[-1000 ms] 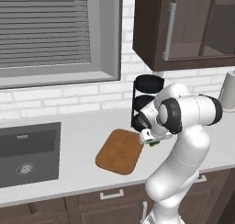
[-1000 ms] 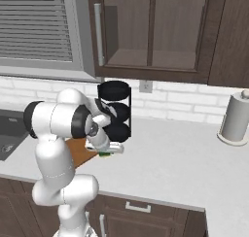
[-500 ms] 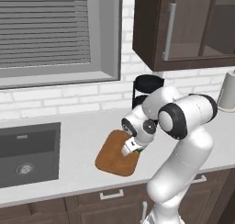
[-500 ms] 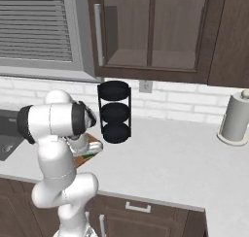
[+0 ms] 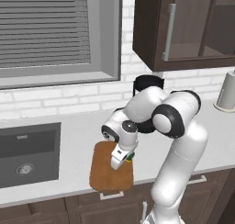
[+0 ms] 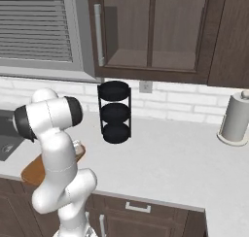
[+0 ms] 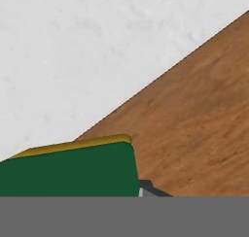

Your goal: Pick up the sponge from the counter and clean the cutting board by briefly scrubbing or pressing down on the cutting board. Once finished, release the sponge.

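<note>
Sponge, a soft green-and-yellow block, is gripped by the gripper. It is held over the flat, grained wooden cutting board.

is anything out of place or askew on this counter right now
Yes, the cutting board is out of place. The cutting board lies flat jutting slightly over the front edge of the counter, turned slightly askew to it. The gripper holds the sponge down over the board. Nothing is spilled or damaged.
</note>
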You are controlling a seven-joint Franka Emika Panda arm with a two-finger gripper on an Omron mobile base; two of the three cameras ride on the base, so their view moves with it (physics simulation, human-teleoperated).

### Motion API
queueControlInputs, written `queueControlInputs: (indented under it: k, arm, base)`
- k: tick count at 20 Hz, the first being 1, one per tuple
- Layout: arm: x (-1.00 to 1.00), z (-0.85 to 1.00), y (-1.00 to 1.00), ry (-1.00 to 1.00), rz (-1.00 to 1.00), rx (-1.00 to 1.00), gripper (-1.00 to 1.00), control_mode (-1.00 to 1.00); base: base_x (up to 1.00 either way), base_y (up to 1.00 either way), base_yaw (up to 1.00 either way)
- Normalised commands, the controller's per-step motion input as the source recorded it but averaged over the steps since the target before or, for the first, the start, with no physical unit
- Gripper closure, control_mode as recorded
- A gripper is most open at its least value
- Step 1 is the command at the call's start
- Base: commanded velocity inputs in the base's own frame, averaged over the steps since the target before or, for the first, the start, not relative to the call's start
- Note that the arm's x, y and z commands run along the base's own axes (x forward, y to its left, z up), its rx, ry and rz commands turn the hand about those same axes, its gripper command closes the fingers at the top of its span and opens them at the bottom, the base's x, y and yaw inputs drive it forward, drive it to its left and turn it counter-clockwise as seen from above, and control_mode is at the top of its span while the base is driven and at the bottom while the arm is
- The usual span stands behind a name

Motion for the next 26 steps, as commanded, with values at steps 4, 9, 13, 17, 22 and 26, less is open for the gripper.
queueControlInputs:
  k: [4,9,13,17,22,26]
  arm:
    - [-0.21,-0.06,0.41,0.51,0.77,-0.23,1.0,-1.0]
    - [0.37,0.36,0.26,0.48,0.58,-0.07,1.0,-1.0]
    - [0.22,0.96,0.14,0.47,0.55,0.0,1.0,-1.0]
    - [0.6,0.29,0.02,0.48,0.4,-0.07,1.0,-1.0]
    - [1.0,-0.92,-0.06,0.26,-0.07,-0.2,1.0,-1.0]
    - [1.0,-1.0,-0.05,-0.01,-0.41,-0.17,1.0,-1.0]
  base:
    - [0.0,0.0,0.0]
    - [0.0,0.0,0.0]
    - [0.0,0.0,0.0]
    - [0.0,0.0,0.0]
    - [0.0,0.0,0.0]
    - [0.0,0.0,0.0]
